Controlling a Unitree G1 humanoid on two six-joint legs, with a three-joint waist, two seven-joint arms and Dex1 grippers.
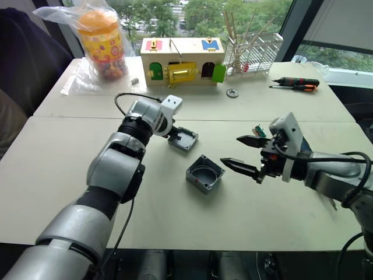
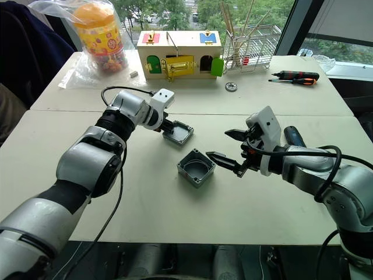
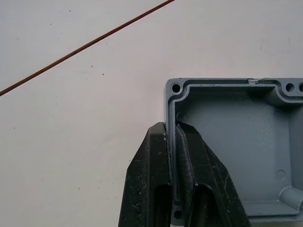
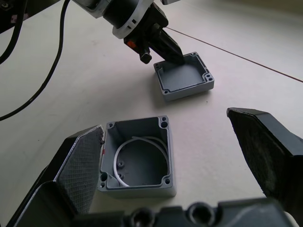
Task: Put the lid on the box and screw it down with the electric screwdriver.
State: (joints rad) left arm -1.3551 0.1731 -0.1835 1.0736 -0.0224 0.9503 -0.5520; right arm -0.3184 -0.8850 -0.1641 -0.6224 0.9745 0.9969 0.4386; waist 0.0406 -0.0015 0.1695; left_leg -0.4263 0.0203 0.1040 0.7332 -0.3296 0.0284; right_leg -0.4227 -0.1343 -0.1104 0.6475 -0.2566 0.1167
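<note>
The grey lid (image 1: 185,140) lies inside-up on the white table, just behind the box. My left gripper (image 1: 173,136) is shut on the lid's left rim, one finger inside the wall and one outside (image 3: 156,165). The open grey box (image 1: 205,174) stands in the middle of the table with a white ring inside (image 4: 137,158). To the right of the box, my right gripper (image 1: 231,150) is open and holds nothing, its fingertips pointing toward the box. The dark blue electric screwdriver (image 2: 294,136) lies behind my right wrist, mostly hidden.
At the back stand a wooden box with coloured doors (image 1: 182,61), a wire rack (image 1: 256,49) and a bagged yellow jar (image 1: 102,41). Orange-and-black hand screwdrivers (image 1: 298,84) lie back right, a small metal ring (image 1: 232,93) near them. A person's dark sleeve (image 1: 23,58) is at the left.
</note>
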